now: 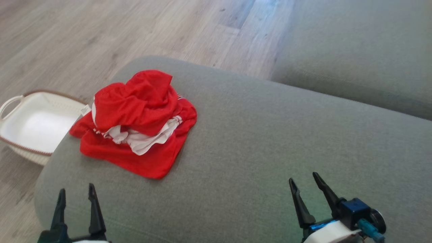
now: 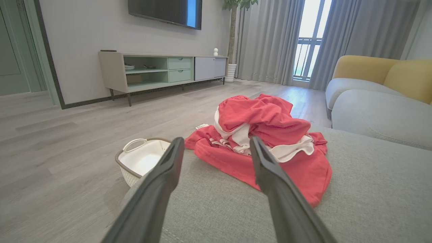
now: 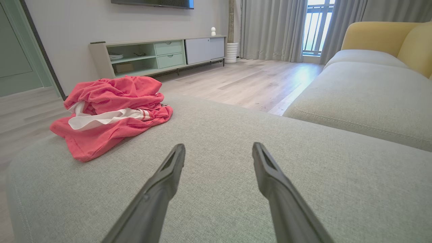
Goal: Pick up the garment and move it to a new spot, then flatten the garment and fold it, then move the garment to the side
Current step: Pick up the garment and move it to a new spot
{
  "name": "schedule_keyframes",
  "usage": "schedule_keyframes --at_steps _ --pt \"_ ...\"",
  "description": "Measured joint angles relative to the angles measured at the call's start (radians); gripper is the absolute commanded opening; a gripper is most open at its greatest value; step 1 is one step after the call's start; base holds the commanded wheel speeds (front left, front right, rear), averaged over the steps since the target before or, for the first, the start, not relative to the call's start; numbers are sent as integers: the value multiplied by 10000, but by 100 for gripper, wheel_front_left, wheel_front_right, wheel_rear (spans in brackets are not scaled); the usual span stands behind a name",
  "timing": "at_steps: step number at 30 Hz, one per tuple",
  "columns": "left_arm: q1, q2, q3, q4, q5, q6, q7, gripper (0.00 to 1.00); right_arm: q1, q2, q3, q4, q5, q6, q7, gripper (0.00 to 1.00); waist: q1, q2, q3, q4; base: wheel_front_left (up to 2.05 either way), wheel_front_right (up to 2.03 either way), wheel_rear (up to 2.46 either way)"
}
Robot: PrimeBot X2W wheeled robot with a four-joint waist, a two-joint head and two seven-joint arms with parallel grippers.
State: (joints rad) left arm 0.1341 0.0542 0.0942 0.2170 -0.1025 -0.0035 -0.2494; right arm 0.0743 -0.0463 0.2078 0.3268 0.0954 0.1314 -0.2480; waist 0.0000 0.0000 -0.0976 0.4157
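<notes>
Grey cushion (image 1: 253, 135): garment (image 1: 135, 125) lies upper left, nearer the left gripper (image 1: 76, 188) than the right gripper (image 1: 303, 177) (both spread, empty).

White basket (image 1: 37, 126) beside grey sofa (image 1: 270, 152)

A: Any writing you can make out from where you stand?
B: None I can read. A small white tag (image 2: 201, 127) sticks out at the edge of the red garment (image 1: 135, 125), on the side nearest the floor, but it is too small to tell whether anything is printed on it.
A: And the white on the red cloth — letters?
B: Stripes and folds, as far as I can see. No characters.
A: The television (image 2: 165, 11) on the wall?
B: Dark screen, a blue strip at its right end. Any maker's mark is too small to tell — and the white basket (image 1: 37, 125) looks plain to me.
</notes>
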Motion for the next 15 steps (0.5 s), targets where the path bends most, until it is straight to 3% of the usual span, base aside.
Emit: schedule_keyframes --at_steps 6,11,15 --pt "-339 105 35 -153 173 -128 0 100 -6 -42 -180 -77 -228 0 0 100 0 0 442 210 0 0 0" --pt "-2937 491 -10 -199 301 -420 -31 100 -566 -594 -370 -472 -454 0 0 100 1 0 1504 317 0 0 0" --pt "-5688 754 -27 832 12 -608 196 100 -1657 -1229 -362 -711 -587 0 0 100 3 0 2483 290 0 0 0"
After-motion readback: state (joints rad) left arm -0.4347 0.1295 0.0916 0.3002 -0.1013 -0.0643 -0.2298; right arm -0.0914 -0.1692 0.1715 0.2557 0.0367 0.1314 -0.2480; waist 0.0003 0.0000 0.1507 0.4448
